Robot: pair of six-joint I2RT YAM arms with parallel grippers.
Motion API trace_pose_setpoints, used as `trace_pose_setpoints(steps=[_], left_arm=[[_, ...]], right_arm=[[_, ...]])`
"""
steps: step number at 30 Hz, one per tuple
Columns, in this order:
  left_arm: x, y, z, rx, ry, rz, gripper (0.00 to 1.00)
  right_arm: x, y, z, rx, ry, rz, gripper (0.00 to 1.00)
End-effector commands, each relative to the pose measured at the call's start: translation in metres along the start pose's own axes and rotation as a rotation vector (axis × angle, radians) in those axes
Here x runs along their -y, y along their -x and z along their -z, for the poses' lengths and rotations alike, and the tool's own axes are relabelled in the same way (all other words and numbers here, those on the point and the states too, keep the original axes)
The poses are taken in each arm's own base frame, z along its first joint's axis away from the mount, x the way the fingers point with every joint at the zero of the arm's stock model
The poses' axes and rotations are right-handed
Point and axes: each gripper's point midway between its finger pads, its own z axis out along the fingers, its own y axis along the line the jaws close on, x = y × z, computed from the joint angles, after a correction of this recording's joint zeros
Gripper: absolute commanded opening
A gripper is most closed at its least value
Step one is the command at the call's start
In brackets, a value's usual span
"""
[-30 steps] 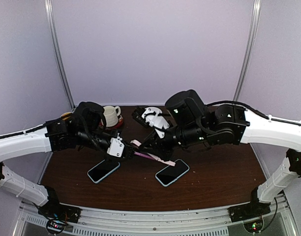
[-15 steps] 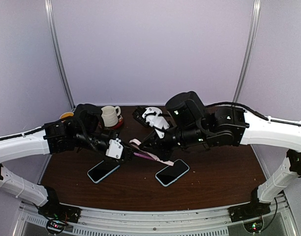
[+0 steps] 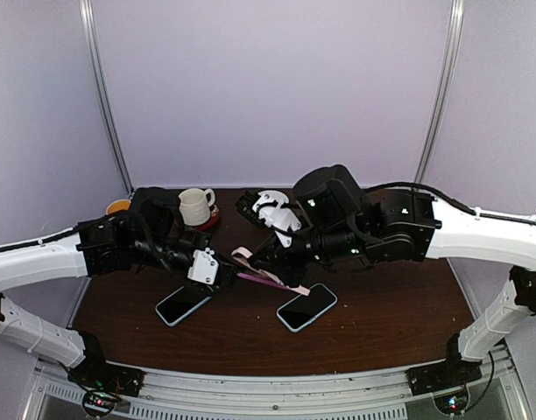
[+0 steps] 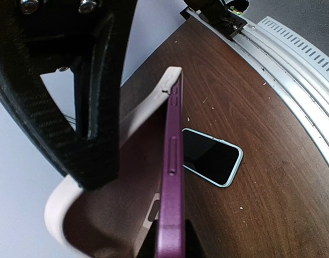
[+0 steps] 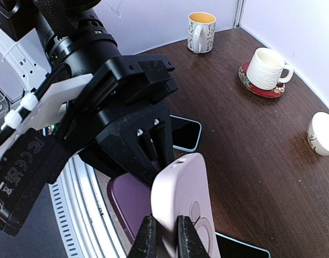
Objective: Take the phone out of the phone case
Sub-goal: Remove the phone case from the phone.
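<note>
Above the table's middle, a purple phone (image 3: 256, 279) is coming out of a pale pink phone case (image 3: 243, 256). My left gripper (image 3: 219, 273) is shut on the phone's end. In the left wrist view the phone (image 4: 172, 177) shows edge-on, with the case (image 4: 127, 161) bent away from it on the left. My right gripper (image 5: 165, 239) is shut on the case (image 5: 194, 199) at its edge, pinching the soft wall. The phone's purple back (image 5: 129, 204) lies behind the case, and the left gripper (image 5: 154, 145) is clamped on its far end.
Two black phones with light blue rims lie on the brown table, one at the left (image 3: 184, 304) and one at the right (image 3: 306, 306). A white mug on a red saucer (image 3: 196, 206) and a yellow-lined cup (image 3: 118, 206) stand at the back left. A white bowl (image 5: 323, 134) sits nearby.
The left gripper has drawn slightly left with the phone. The right gripper's jaws have closed a little tighter on the case, and the pink case has peeled further off the phone.
</note>
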Motion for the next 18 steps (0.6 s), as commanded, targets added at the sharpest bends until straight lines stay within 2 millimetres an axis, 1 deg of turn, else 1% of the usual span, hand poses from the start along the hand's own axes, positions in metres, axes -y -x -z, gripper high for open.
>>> trace_pose_setpoints(steps=[1, 9, 18], left_arm=[[-0.069, 0.032, 0.032, 0.081, 0.281, -0.088, 0.0], [-0.075, 0.029, 0.035, 0.06, 0.311, -0.088, 0.0], [-0.08, 0.025, 0.04, 0.042, 0.34, -0.092, 0.0]], right_arm=[[-0.001, -0.053, -0.008, -0.199, -0.014, 0.013, 0.06], [0.002, -0.055, -0.003, -0.2, -0.023, 0.02, 0.04], [0.01, -0.067, 0.008, -0.231, -0.06, 0.037, 0.02]])
